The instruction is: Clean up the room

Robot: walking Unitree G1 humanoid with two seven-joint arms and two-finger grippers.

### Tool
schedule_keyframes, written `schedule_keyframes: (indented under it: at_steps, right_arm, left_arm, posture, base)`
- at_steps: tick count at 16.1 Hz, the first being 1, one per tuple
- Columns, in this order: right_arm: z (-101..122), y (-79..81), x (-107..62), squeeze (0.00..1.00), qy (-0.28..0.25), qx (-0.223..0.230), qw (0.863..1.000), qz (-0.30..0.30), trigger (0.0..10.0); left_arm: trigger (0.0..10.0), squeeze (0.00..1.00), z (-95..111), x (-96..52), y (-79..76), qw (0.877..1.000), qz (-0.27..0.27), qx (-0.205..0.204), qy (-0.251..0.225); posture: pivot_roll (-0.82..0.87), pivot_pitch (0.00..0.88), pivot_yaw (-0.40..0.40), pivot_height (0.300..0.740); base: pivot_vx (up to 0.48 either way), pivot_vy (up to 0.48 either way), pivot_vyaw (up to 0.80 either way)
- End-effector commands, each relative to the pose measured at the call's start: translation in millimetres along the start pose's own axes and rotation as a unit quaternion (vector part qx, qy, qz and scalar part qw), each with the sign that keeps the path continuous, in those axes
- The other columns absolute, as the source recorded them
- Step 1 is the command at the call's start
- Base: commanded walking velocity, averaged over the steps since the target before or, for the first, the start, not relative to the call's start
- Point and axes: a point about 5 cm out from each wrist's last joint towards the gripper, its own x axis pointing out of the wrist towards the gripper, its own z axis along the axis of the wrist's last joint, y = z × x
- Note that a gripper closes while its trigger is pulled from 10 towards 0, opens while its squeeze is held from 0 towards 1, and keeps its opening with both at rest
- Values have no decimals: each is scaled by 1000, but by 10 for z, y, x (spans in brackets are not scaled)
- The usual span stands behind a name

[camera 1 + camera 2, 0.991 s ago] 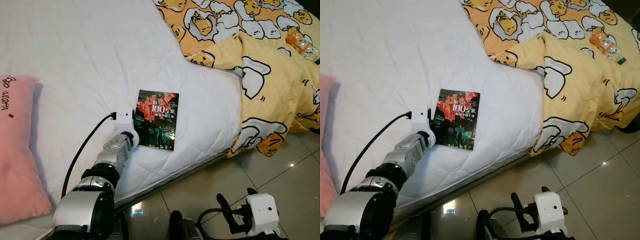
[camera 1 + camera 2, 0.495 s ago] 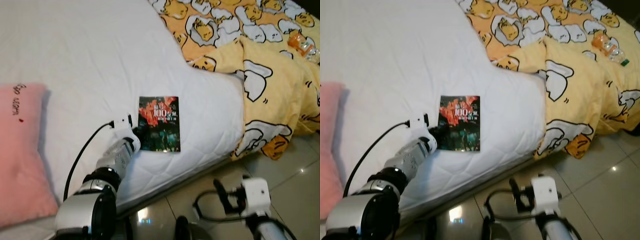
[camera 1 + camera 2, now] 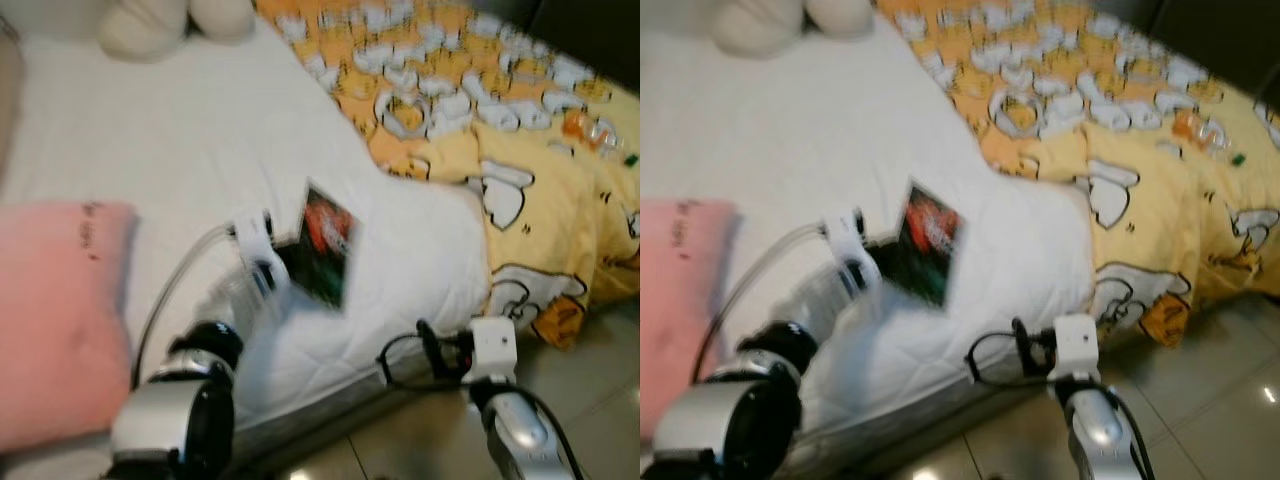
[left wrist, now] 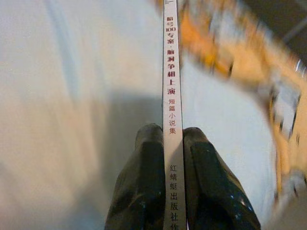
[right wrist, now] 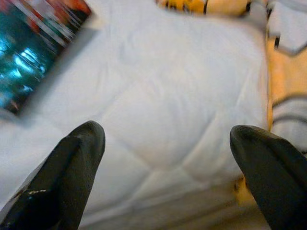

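Nearest the camera, low over the tiled floor (image 3: 600,380) at the foot of the bed, the right tool (image 5: 168,158) hangs with its two black fingers (image 5: 72,167) spread wide apart, gripping nothing; in its wrist view the quilted white sheet lies between them. The right arm's white wrist block sits just beside the mattress edge in the head views.

Just beyond, on the left, the left tool (image 4: 172,143) is clamped on the book (image 3: 325,245) — one finger (image 4: 146,177) pressed on each side of the white spine, which runs straight up between them with printed characters along it. In the head views the book is tilted, lifted clear of the sheet, its dark cover with a red patch facing up and to the right, near the middle of the bed's (image 3: 180,150) white mattress. A black cable runs back along the silver left arm.

To the left of the arm, a pink pillow (image 3: 55,300) lies on the sheet. Further right, a yellow duvet (image 3: 520,170) with a white cartoon print is bunched over the bed's edge — its lower fold droops towards the floor. At the far end of the sheet a pale, rounded plush shape (image 3: 165,22) sits, blurred.
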Motion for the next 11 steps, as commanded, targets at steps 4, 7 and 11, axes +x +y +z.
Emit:
schedule_keyframes:
  at_steps: [4, 7, 11]
  right_arm:
    - [-45, 16, 83, 0, -4, 15, 1000, -5, 10000]
    - [-56, 70, 22, 0, -10, 14, 1000, 18, 10000]
    - [-19, 7, -104, 0, -15, 4, 999, 30, 10000]
  left_arm:
    - [0, 0, 306, -76, 289, 994, 76, 57, -48]
    - [0, 0, 416, -189, 597, 981, 170, 86, -41]
    - [0, 0, 499, -288, 783, 963, 254, 65, -71]
  posture:
    - [116, 0, 12, 740]
    - [97, 49, -13, 740]
    - [50, 108, -52, 740]
  base:
    - [0, 0, 0]
    - [0, 0, 0]
    - [0, 0, 0]
